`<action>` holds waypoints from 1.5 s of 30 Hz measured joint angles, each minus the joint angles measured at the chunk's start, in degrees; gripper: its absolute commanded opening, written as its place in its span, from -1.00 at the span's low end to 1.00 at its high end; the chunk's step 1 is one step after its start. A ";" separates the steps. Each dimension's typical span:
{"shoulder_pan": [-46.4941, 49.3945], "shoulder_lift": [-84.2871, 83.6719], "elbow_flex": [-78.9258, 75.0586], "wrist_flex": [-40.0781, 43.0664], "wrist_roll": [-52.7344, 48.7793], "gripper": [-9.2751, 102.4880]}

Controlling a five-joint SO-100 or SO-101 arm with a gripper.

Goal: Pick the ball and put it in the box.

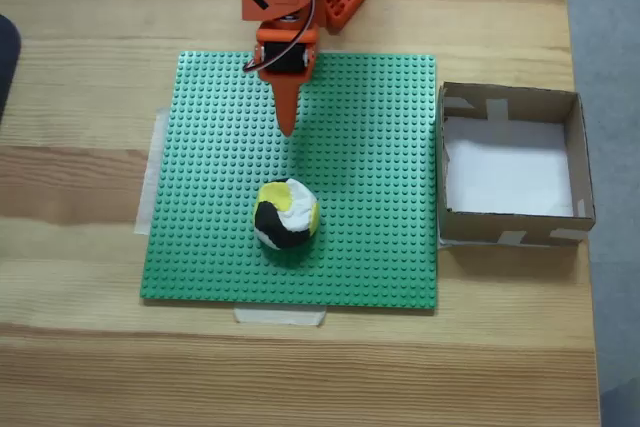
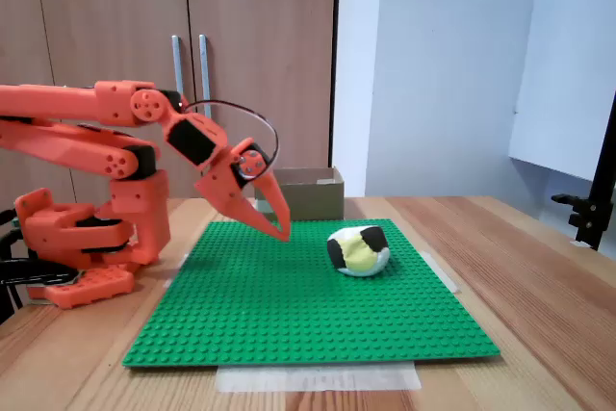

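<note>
The ball (image 1: 286, 213), patched yellow, black and white, rests on the green studded baseplate (image 1: 380, 147); in the side-on fixed view the ball (image 2: 358, 248) lies right of the arm. My orange gripper (image 1: 288, 125) points down at the plate, behind the ball and apart from it, fingers together with nothing between them; its tip (image 2: 282, 232) hovers just above the studs. The brown cardboard box (image 1: 511, 166), white inside with pale tape on its rim, stands off the plate's right edge, and the box (image 2: 308, 192) shows behind the arm in the side-on view.
The baseplate (image 2: 308, 305) is taped to a wooden table (image 1: 80, 207). The arm's orange base (image 2: 82, 238) sits at the plate's far edge. Wooden cabinet doors (image 2: 192, 45) stand behind. A black stand (image 2: 597, 199) rises at the table's right.
</note>
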 measured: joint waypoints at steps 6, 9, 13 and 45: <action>0.00 -10.02 -11.16 3.43 1.58 -0.83; 0.00 -14.94 -16.44 4.83 2.64 -0.83; 0.00 -21.18 -23.55 7.21 3.87 -0.83; 0.70 -60.29 -69.08 26.63 5.71 -0.84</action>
